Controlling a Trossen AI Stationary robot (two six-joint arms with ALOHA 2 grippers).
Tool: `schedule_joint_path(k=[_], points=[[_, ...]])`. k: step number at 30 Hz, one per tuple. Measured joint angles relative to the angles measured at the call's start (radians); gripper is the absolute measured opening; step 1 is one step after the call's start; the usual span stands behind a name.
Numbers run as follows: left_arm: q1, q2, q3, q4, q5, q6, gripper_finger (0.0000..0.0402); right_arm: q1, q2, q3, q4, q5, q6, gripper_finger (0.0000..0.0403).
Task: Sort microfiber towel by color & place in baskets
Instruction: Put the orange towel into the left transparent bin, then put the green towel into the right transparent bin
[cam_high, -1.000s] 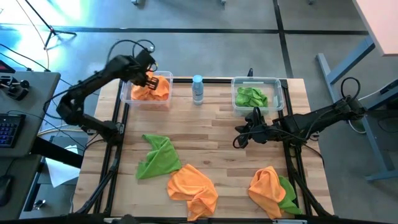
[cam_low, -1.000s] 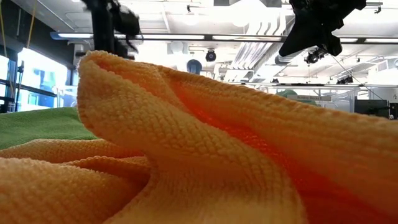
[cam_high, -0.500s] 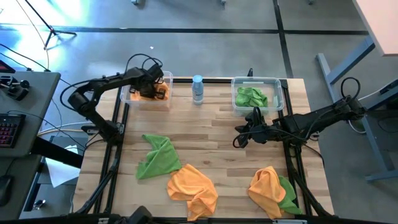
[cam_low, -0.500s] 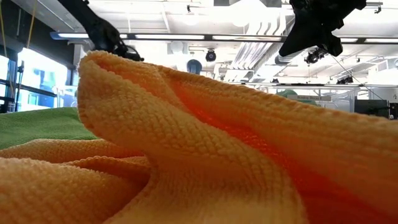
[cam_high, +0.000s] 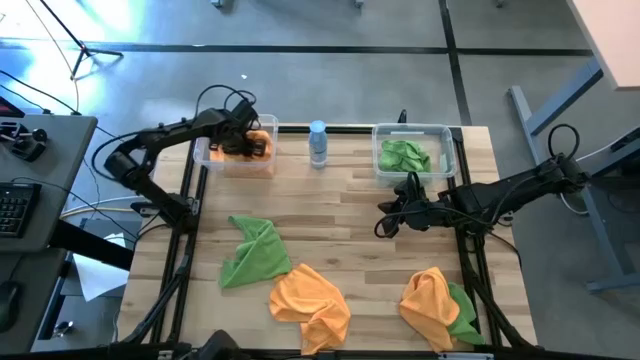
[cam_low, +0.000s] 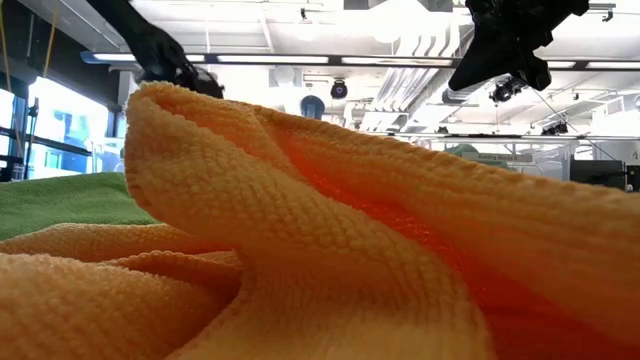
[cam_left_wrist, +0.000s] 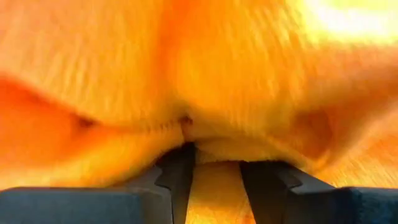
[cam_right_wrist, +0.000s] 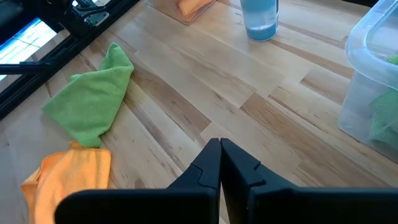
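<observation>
left gripper (cam_high: 248, 146) inside left basket (cam_high: 207, 153), apparently parted

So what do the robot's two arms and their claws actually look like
Both arms are dark, nearly black, built from slim jointed segments with loose black cables looping along them. The left claw shows two flat, matte dark fingers with stepped, notched inner edges. The right claw has the same angular dark fingers, tapering to narrow tips. From above, the right claw looks compact and blocky. No markings or labels are visible.

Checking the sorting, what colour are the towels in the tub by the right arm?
Bright green microfiber towels in the clear plastic tub, best in the high view.
</observation>
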Motion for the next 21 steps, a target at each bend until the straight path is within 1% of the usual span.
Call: schedule_joint_path(k=[4,8,13,16,19,21], points=[[-0.001,-0.114,0.000,-0.014,0.000,-0.023,0.0125,0.000,0.000,0.000,0.000,0.000,-0.001,0.0000],[-0.006,-0.255,0.000,-0.016,-0.001,-0.035,0.0125,0.000,0.000,0.000,0.000,0.000,-0.004,0.0000],[-0.061,-0.435,0.001,0.009,-0.004,-0.052,0.0125,0.000,0.000,0.000,0.000,0.000,-0.028,0.0000],[-0.143,-0.516,0.002,0.021,-0.022,-0.073,0.0125,0.000,0.000,0.000,0.000,0.000,-0.050,0.0000],[-0.264,-0.559,0.002,0.019,-0.088,-0.118,0.0125,0.000,0.000,0.000,0.000,0.000,-0.056,0.0000],[-0.363,-0.561,0.002,0.019,-0.140,-0.167,0.0122,0.000,0.000,0.000,0.000,0.000,-0.056,0.0000]])
